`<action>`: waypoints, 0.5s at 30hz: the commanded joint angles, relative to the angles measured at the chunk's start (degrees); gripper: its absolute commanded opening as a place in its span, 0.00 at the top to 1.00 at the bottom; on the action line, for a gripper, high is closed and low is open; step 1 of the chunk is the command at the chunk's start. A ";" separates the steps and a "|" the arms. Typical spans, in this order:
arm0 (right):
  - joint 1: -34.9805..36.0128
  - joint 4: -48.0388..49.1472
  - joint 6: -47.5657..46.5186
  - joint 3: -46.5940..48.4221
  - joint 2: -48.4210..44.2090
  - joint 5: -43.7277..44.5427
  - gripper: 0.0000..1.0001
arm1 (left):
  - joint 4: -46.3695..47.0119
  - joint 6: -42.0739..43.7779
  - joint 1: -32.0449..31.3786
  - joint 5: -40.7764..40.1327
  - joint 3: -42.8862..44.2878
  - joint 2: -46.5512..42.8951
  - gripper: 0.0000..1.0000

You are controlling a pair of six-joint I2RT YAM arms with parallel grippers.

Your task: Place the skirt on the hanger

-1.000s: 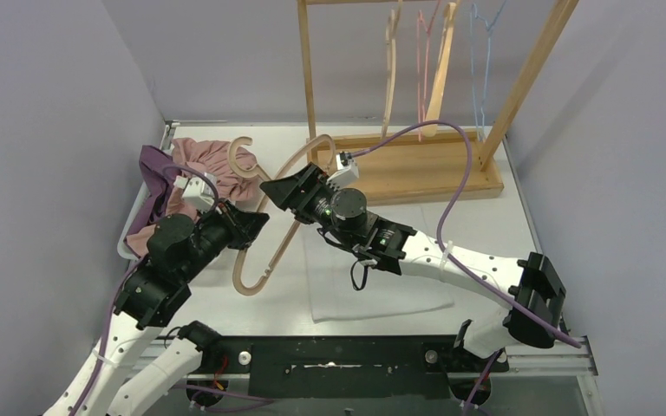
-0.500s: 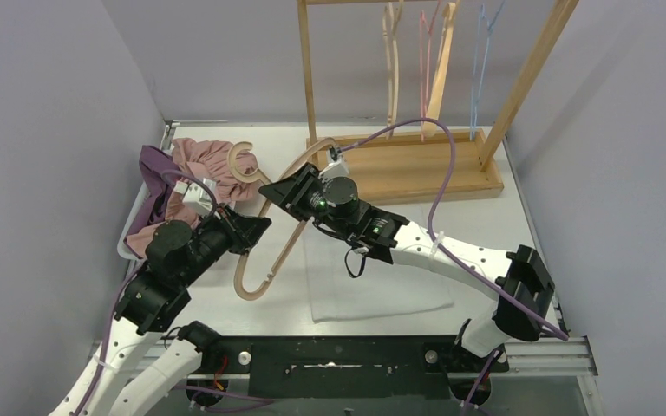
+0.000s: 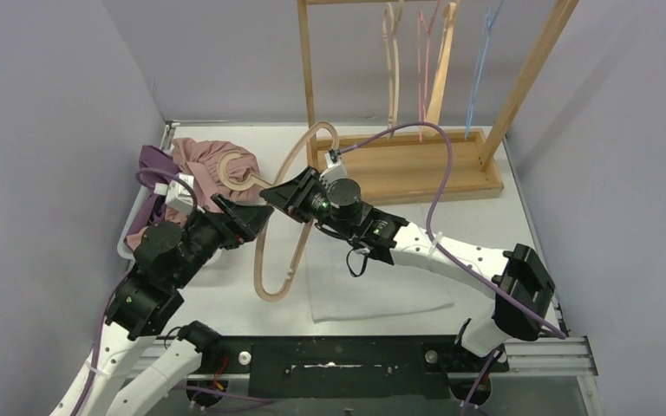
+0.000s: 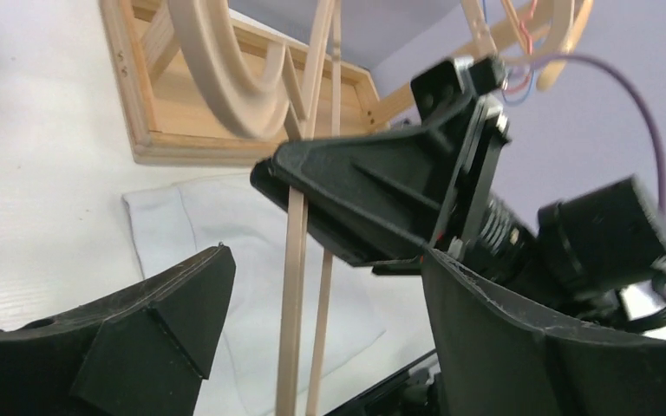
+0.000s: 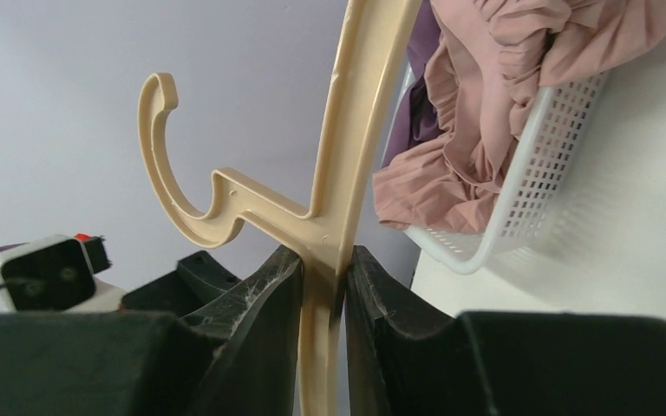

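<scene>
The beige plastic hanger hangs over the table's middle, hook toward the basket. My right gripper is shut on its neck; the right wrist view shows both pads pressed on the hanger. My left gripper stands open just left of it. In the left wrist view the hanger's two thin bars pass between the wide jaws of the left gripper untouched. A pink gathered garment lies in the basket and a flat white cloth on the table; which is the skirt I cannot tell.
The white mesh basket sits at the left wall, also holding purple cloth. A wooden rack stands at the back with beige, pink and blue hangers on its rail. Walls close in on both sides.
My left gripper opened, let go of the hanger and rose a little. The right gripper closed on the hanger's neck. The hanger's lower loop swung right and toward me.
</scene>
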 commanded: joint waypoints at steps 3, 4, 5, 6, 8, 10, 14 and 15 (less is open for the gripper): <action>-0.35 6.17 -2.07 -4.15 -5.22 -3.10 0.98 | -7.63 -9.73 -0.18 -10.44 9.55 2.99 0.12; -0.34 6.97 -2.29 -5.45 -5.78 -3.97 0.98 | -9.10 -11.14 -0.21 -10.44 10.28 4.01 0.12; -0.42 7.28 -2.51 -6.24 -6.30 -4.71 0.98 | -10.59 -12.08 -0.23 -10.34 11.00 5.16 0.12; -0.40 7.34 -2.67 -7.11 -6.89 -5.28 0.98 | -12.69 -13.13 -0.24 -10.24 11.70 6.68 0.12; -0.39 7.67 -2.97 -8.67 -8.02 -6.61 0.98 | -14.95 -14.04 -0.23 -7.98 12.31 9.21 0.15; -0.38 7.69 -3.60 -9.96 -9.14 -7.27 0.98 | -12.96 -14.54 0.00 -3.83 11.07 10.76 0.28; -0.61 5.53 -5.04 -11.37 -10.61 -7.54 0.98 | -7.20 -15.40 0.63 0.94 7.76 9.74 0.58; -0.67 5.03 -5.26 -11.80 -10.88 -7.51 0.98 | -6.35 -15.50 0.73 0.87 7.08 9.10 0.67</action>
